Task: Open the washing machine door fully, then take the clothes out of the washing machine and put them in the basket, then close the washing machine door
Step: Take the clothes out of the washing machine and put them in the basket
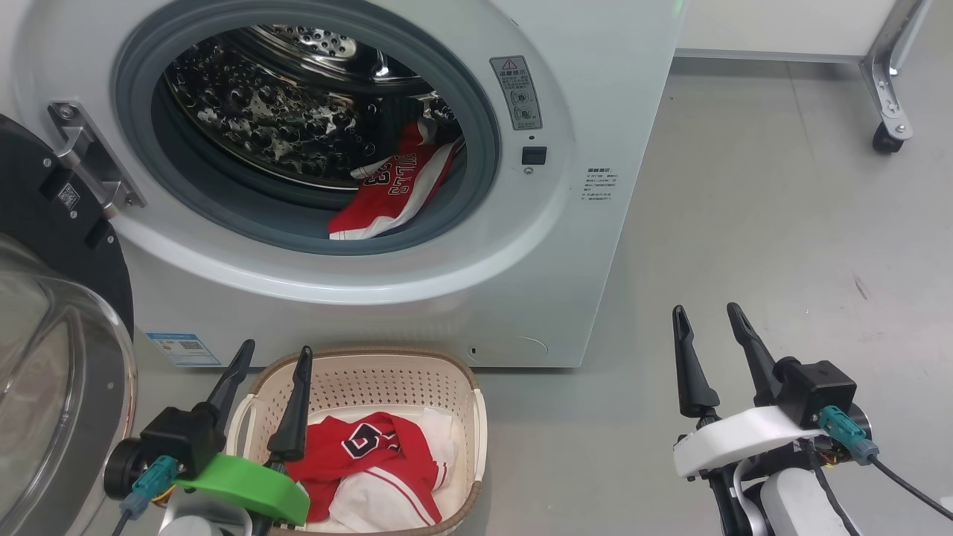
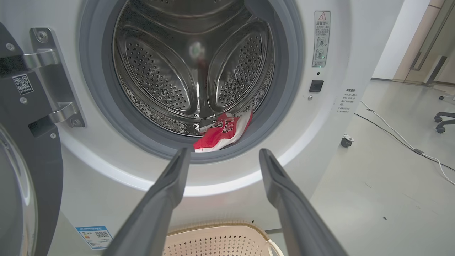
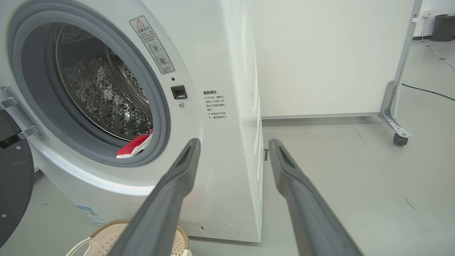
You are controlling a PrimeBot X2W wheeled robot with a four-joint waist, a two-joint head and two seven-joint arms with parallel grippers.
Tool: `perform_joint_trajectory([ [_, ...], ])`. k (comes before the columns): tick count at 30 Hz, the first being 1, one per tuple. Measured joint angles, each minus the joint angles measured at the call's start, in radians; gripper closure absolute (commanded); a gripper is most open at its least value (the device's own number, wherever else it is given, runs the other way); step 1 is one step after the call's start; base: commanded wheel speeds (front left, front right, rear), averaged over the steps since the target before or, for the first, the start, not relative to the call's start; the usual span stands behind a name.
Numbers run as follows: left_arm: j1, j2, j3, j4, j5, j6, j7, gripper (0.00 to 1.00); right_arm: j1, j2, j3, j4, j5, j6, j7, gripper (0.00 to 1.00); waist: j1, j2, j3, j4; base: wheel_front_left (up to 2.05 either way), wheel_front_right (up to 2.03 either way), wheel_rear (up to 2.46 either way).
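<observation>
Grey floor (image 1: 744,223), washing machine (image 1: 595,74) with door (image 1: 59,335) open at left, red jersey (image 1: 391,193) at the front lip of the drum (image 1: 260,112), basket (image 1: 357,356) below holding red and white clothes (image 1: 372,461), left fingers (image 1: 295,402) and right fingers (image 1: 689,365) spread, empty

Red jersey (image 1: 387,197) reads "BULLS 23"; grey sticker (image 1: 516,93) bears warning triangle.

Three close views toward washing machine (image 1: 588,253)

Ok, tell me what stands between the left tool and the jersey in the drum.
Nothing visible: the washing machine door stands open at the left, and the left tool faces the red jersey over the grey gasket.
</observation>
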Motion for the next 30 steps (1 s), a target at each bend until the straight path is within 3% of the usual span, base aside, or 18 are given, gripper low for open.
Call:
perform_joint_trajectory([
  [30,0.006,-0.007,0.02,-0.007,0.006,-0.004,0.0,0.0,0.001,0.0,-0.006,-0.011,0.0,0.0,0.0,0.0,0.0,0.0,0.016,-0.006,0.0,0.0,0.0],
])
